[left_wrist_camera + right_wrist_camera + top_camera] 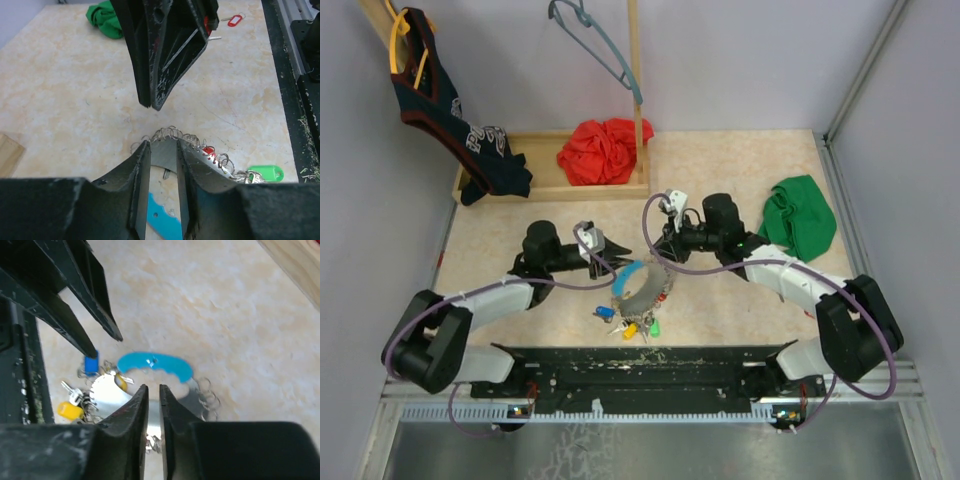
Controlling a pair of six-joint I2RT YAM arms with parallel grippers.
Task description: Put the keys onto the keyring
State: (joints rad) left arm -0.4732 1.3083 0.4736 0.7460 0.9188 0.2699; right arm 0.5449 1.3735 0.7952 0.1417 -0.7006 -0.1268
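Most keys [632,323] apparently threaded at 6 o'clock of keyring [645,293]; red-tagged key [234,20] loose. Left pincer [160,145] part-open above it; right pincer [153,387] near-closed, hold unclear.

The beige table [740,180] carries keys [635,325], a green cloth [800,218] and a wooden tray [580,192].

Grey keyring [646,297] with light-blue section; keys [632,326] tagged green, yellow, blue.
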